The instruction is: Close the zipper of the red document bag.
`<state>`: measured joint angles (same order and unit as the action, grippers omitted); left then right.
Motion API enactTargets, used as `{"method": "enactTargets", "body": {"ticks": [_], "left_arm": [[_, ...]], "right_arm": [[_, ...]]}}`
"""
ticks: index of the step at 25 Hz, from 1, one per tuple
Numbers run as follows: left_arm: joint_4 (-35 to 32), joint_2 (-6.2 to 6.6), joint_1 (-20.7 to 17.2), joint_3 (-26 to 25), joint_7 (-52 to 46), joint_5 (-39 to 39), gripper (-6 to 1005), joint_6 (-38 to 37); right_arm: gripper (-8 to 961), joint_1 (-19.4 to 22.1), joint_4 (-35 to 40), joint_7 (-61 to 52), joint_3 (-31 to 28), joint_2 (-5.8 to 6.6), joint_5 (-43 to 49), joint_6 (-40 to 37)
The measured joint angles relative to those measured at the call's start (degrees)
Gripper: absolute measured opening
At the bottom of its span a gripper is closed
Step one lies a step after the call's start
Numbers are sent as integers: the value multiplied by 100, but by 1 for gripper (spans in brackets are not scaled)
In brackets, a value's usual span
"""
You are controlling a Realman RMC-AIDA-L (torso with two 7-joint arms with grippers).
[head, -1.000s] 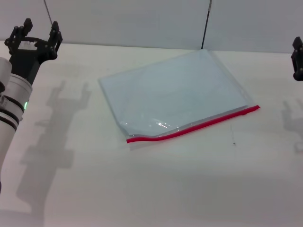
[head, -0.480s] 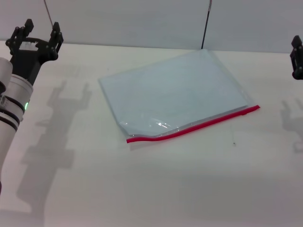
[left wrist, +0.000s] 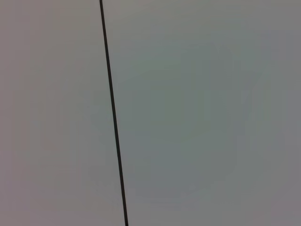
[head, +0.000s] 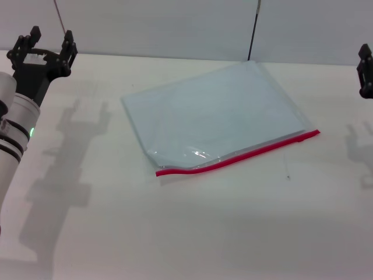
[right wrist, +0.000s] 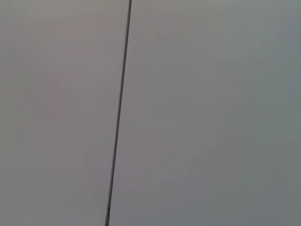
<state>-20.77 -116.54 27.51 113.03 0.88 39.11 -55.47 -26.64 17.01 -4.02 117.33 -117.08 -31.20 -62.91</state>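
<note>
The red document bag (head: 215, 114), a flat translucent pale blue pouch, lies on the white table in the middle of the head view. Its zipper (head: 239, 155), a thin red strip, runs along the near long edge from lower left to upper right. A small slider bump shows near the zipper's right end. My left gripper (head: 49, 39) is raised at the far left, open, well clear of the bag. Only the edge of my right gripper (head: 366, 70) shows at the far right. Both wrist views hold only grey wall.
The white table (head: 192, 227) stretches wide around the bag. A grey panelled wall (head: 175, 23) with dark seams stands behind the table's back edge. Shadows of both arms fall on the tabletop.
The left gripper has drifted slightly down. The bag and the right arm have not moved.
</note>
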Motion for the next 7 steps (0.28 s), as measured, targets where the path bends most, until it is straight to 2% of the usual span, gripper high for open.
{"method": "enactTargets", "body": {"ticks": [7], "left_arm": [[3,0,13,0,0,0,663,2]], "right_arm": [[347,5,12,-2,-42,-8,-6,-2]]}}
